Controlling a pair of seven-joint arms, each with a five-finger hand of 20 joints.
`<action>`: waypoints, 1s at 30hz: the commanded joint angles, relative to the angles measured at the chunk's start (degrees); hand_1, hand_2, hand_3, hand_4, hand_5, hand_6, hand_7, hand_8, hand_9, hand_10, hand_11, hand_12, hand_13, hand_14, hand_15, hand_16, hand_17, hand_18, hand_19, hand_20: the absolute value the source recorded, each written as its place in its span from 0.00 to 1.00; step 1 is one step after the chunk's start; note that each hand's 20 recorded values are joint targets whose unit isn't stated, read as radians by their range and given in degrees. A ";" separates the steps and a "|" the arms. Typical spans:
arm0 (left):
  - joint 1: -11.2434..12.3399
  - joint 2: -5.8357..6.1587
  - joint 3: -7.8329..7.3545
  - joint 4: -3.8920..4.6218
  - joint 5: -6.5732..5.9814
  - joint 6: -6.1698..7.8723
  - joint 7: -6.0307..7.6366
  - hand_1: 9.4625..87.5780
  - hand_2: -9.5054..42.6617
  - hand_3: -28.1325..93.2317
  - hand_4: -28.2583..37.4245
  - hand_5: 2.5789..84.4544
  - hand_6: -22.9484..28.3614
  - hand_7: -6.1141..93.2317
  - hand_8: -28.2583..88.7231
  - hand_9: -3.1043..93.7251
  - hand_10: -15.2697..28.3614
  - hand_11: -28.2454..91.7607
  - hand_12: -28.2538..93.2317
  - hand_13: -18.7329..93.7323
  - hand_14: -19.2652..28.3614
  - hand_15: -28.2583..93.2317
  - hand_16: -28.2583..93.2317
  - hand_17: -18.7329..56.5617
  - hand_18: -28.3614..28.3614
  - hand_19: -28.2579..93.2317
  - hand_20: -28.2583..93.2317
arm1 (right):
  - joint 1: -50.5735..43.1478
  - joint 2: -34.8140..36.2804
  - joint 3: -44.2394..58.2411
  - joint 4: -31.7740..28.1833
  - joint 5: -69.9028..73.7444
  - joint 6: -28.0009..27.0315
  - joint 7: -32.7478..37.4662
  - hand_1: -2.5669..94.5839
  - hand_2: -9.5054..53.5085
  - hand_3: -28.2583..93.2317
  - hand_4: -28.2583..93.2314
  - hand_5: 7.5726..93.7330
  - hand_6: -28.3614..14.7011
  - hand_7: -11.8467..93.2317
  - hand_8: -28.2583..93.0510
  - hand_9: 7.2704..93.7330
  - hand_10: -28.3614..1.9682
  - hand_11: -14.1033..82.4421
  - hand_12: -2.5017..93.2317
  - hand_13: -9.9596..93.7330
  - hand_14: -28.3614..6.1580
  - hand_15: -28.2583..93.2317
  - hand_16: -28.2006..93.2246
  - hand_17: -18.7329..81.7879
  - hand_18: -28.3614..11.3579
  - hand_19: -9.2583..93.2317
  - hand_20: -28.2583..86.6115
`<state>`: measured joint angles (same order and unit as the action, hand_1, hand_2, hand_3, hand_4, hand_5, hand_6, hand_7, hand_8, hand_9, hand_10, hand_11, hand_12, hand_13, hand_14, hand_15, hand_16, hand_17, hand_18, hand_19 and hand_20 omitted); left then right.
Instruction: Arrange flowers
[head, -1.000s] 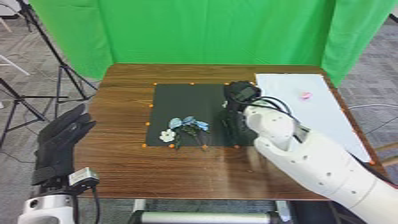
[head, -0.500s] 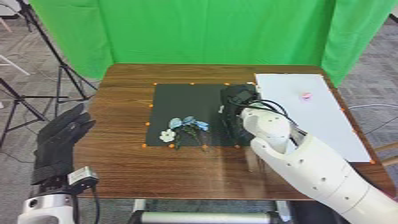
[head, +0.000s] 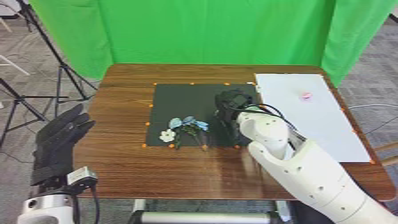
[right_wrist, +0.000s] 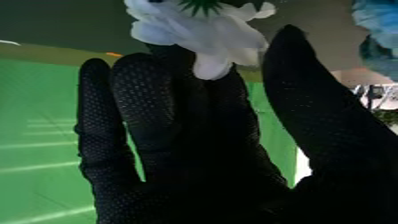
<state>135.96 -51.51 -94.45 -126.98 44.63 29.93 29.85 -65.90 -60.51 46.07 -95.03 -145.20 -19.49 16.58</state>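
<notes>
Over the right part of the black mat (head: 188, 91), the right hand (head: 231, 101) stands beside the blue flowers (head: 188, 123) and a small white flower (head: 167, 135), which lie toward the mat's near left corner. In the right wrist view the right hand (right_wrist: 191, 145) has its fingers extended and its thumb apart. A white flower (right_wrist: 222, 37) is at its fingertips, overlapping them; whether they touch is unclear. Blue petals (right_wrist: 380, 32) show past the thumb. The left hand (head: 59, 142) is off the table's left edge, fingers fairly straight.
A white board (head: 320, 125) with a small pink flower (head: 306, 95) lies on the right of the brown table (head: 124, 170). Orange dots mark the edges of mat and board. A green curtain (head: 213, 35) hangs behind the table.
The right hand has moved left and slightly nearer the robot over the mat, its arm following. The left hand and the blue flowers have kept their places.
</notes>
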 joint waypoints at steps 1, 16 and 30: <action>2.21 -0.06 -0.02 -0.25 -0.45 0.29 0.80 0.23 0.25 0.91 0.15 0.45 0.65 0.23 0.15 0.37 0.80 0.55 0.29 0.37 0.96 0.76 0.09 0.11 0.86 0.70 0.26 | 1.27 2.10 -0.84 -2.27 0.84 -1.39 2.12 0.32 0.09 0.91 0.03 0.63 0.55 0.31 0.13 0.66 0.37 0.47 0.22 0.70 0.47 0.85 0.39 0.42 0.16 0.91 0.27; 2.99 1.91 1.05 -0.37 -2.08 2.20 3.21 0.23 0.26 0.91 0.14 0.45 0.65 0.23 0.14 0.38 0.79 0.55 0.28 0.37 0.95 0.76 0.09 0.11 0.86 0.70 0.26 | 4.26 5.80 -1.32 -5.91 4.34 -0.03 1.68 0.30 0.10 0.91 0.04 0.56 0.50 0.27 0.14 0.62 0.32 0.47 0.22 0.69 0.44 0.86 0.37 0.42 0.12 0.91 0.29; 2.87 2.18 1.40 -0.16 -2.32 2.22 3.76 0.23 0.26 0.92 0.14 0.45 0.65 0.23 0.14 0.38 0.79 0.55 0.28 0.37 0.95 0.76 0.09 0.11 0.86 0.70 0.26 | 6.83 8.41 -4.62 -4.97 8.82 -1.65 7.34 0.29 0.11 0.90 0.04 0.56 0.51 0.27 0.15 0.62 0.31 0.44 0.21 0.69 0.43 0.86 0.37 0.42 0.11 0.90 0.30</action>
<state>138.29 -49.79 -93.29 -127.04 42.96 31.50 32.89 -62.09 -54.81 44.29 -101.22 -140.48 -19.99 17.83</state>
